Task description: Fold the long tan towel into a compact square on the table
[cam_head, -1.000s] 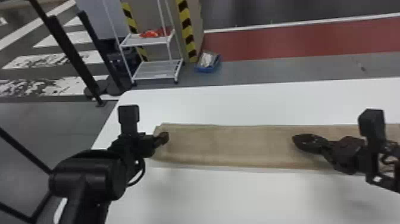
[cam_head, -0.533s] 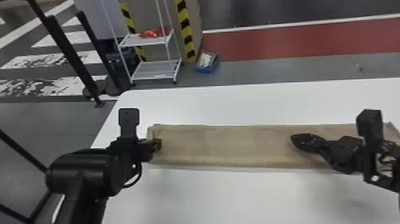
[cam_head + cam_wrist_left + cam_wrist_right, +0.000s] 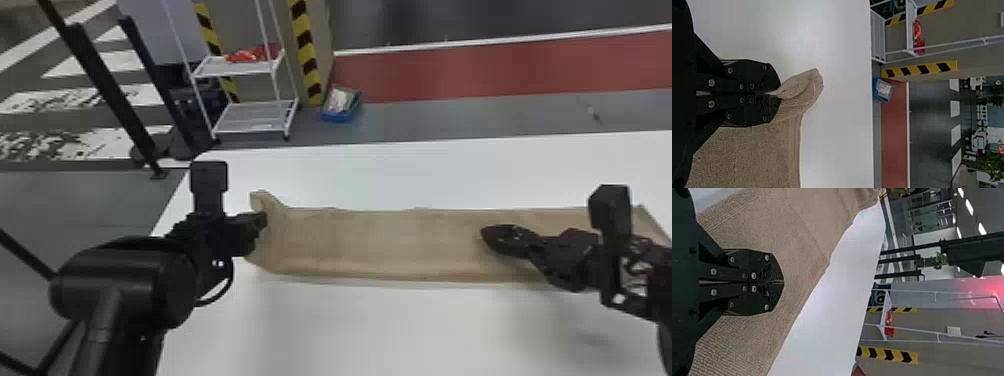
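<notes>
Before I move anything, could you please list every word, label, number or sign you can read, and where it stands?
None: no text is readable.
Tan towel: no lettering visible.
White plate on the wall: too small.
Pale packet in the blue bin: too small.

a workshop or lab hall, it seems: beyond the white table (image 3: 400, 330) are a wheeled rack (image 3: 255, 119), yellow-and-black hazard stripes (image 3: 306, 55) and a red floor lane (image 3: 500, 70).

tan towel (image 3: 380, 242), plain white table (image 3: 400, 330)
</notes>
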Available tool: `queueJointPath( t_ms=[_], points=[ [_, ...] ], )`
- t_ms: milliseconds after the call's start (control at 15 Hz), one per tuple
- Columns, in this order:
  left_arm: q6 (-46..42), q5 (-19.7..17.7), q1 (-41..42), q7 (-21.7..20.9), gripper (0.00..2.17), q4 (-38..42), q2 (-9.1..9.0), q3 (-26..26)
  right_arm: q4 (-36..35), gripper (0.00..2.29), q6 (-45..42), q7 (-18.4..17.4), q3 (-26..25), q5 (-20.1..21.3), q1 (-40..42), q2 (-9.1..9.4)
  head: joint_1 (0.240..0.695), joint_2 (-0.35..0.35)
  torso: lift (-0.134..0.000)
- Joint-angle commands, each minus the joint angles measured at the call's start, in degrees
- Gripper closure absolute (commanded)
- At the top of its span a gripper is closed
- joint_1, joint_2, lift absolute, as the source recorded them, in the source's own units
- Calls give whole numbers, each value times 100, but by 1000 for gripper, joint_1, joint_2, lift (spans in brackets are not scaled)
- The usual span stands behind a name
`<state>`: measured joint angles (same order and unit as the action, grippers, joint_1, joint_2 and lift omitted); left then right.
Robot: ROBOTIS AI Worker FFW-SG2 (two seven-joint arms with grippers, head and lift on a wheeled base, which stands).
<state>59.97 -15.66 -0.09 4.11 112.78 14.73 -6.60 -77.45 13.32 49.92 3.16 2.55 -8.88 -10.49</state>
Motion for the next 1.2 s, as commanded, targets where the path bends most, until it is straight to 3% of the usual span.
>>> queueJointPath(
  t_ms=[0,133,267,467,533,733,800,933,1067,1133],
  points=[
    [362,-139,-26,-7,1440,429,-14,10,19,2047,0,0,0,-9,1,3,695,211,-125],
    [1206,-632,-185,37,1440,842,-58,-7,37,2047,-17,0,9,-27,10,12,695,196,-125],
    [1892,-1045,-387,407,1440,1088,-164,116,46,2047,-70,-8,0,-53,18,21,695,176,-125],
    [2261,-1080,-703,837,1440,1202,-506,485,-183,2040,-211,-26,-237,-317,229,12,695,132,-125],
    [2261,-1071,-782,951,1440,1194,-594,599,-367,1946,-316,-26,-387,-457,361,12,695,119,-125],
    [2243,-922,-1160,1162,1440,1000,-796,1179,-956,1335,-1336,-70,-914,-712,888,-146,695,63,-125],
    [2243,-869,-1248,1250,1440,956,-884,1337,-1053,1018,-1512,-70,-1046,-783,994,-208,695,17,-125],
    [2243,-711,-1353,1444,1440,781,-1236,1636,-1211,-1,-2004,-175,-1388,-1046,1302,-419,695,-31,-125],
    [2226,-632,-1380,1611,1440,543,-1488,1909,-1343,-1,-2566,-553,-1845,-1187,1636,-463,695,-85,-125],
    [2173,-552,-1380,1655,1440,385,-1488,2102,-1352,26,-2812,-764,-2065,-1380,1767,-498,695,-115,-125]
  ],
)
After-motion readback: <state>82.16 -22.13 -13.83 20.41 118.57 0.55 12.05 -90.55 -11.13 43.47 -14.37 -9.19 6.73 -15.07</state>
